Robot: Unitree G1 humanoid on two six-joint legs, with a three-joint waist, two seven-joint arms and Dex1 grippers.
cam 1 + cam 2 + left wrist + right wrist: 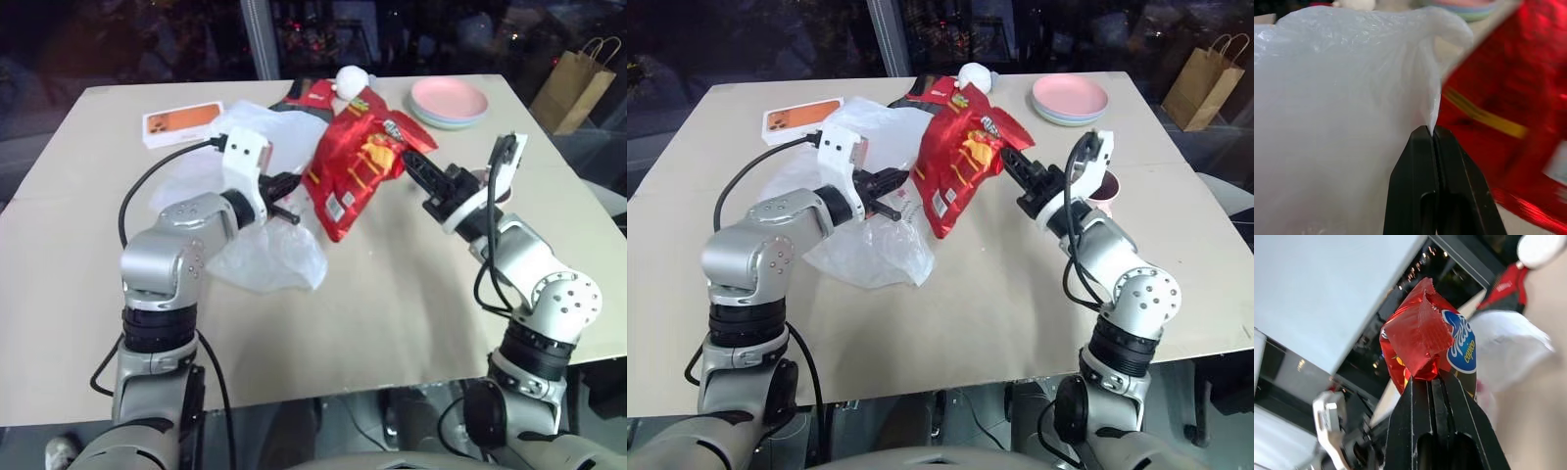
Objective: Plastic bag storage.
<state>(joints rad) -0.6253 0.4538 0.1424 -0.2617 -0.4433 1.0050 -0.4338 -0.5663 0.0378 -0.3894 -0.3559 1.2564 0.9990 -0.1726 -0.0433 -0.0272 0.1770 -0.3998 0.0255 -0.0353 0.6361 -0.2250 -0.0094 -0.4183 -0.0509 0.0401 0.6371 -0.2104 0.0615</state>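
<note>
- Left eye view: the plastic bag (263, 245) lies crumpled on the table (392, 323) left of centre; its long axis runs from the upper centre of the frame down toward the middle, the loose bulk at the lower end
- the left gripper (286, 199) sits at centre-left, fingers pressed together on a fold of the plastic bag; the left wrist view shows the film pinched at the black fingertips (1431, 139), the rest of the film bunched above them
- the right gripper (416, 164) at centre-right is clamped on an edge of the red snack packet (355, 171); the packet hangs tilted, upper end toward the upper right, lower end toward the bag, overlapping the bag's right side
- upper left: an orange-and-white box (178, 125); upper right: stacked plates (449, 102); a brown paper bag (578, 83) stands beyond the table's right corner
</note>
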